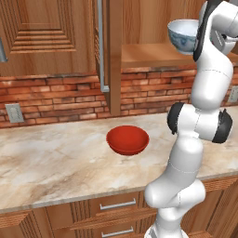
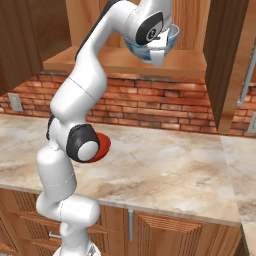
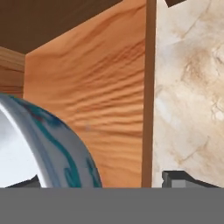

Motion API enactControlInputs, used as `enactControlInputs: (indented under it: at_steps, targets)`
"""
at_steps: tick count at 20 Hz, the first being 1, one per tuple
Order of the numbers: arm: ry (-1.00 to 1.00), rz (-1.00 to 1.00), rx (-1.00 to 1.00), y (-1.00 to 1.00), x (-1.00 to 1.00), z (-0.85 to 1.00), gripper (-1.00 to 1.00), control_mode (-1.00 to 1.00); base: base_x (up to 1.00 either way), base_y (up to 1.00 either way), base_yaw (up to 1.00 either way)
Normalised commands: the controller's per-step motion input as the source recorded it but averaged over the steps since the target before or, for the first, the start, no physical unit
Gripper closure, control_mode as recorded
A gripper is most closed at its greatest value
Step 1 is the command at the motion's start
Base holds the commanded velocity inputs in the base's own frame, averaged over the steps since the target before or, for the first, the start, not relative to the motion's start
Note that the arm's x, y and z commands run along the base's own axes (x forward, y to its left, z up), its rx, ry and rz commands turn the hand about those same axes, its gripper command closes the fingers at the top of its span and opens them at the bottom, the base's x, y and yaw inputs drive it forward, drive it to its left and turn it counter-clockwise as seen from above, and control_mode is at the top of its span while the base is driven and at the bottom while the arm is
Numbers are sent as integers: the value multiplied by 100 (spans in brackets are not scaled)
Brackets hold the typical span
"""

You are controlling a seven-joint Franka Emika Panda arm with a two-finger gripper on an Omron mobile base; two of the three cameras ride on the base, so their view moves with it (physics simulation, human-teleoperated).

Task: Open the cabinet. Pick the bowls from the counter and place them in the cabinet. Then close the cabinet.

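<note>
While the big brown wooden cabinet (image 1: 51, 32) stands open, its left door (image 1: 42, 35) with the long silver bar handle (image 1: 101, 46) swings out over the left side of the wide beige and tan stone counter (image 1: 51, 162). Under it runs a red brick wall (image 1: 56, 97) with a pale wall plug (image 1: 14, 112). The shiny round red bowl (image 1: 128, 139) sits upright on the counter, near the middle, well apart from the arm's hand. Below the counter edge are wooden drawers (image 1: 116, 204) with short silver handles. Further right, the white robot arm (image 1: 195, 139) reaches up to the cabinet's wooden shelf (image 1: 148, 53). The pale white and blue round bowl (image 1: 182, 35) is up there at the shelf, right by the gripper (image 2: 156, 50). From the right base view the bowl sits behind the hand, just over the shelf. In the hand view, one dark finger tip (image 3: 175, 178) stands far off to the right of the bowl's side, so the jaws look wide and not squeezing it. Whether the bowl rests on the shelf cannot be told.
</note>
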Motion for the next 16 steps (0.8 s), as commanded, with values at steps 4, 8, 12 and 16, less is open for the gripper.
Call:
enactControlInputs:
  at_steps: [4,8,12,16]
  targets:
    - [-5,0,0,0,-11,0,-100,-100,0,0,0]
    - [-11,0,0,0,-6,2,-100,-100,0,0,0]
    - [-6,0,0,0,-1,0,-100,-100,0,0,0]
    - [-6,0,0,7,0,0,-100,-100,0,0,0]
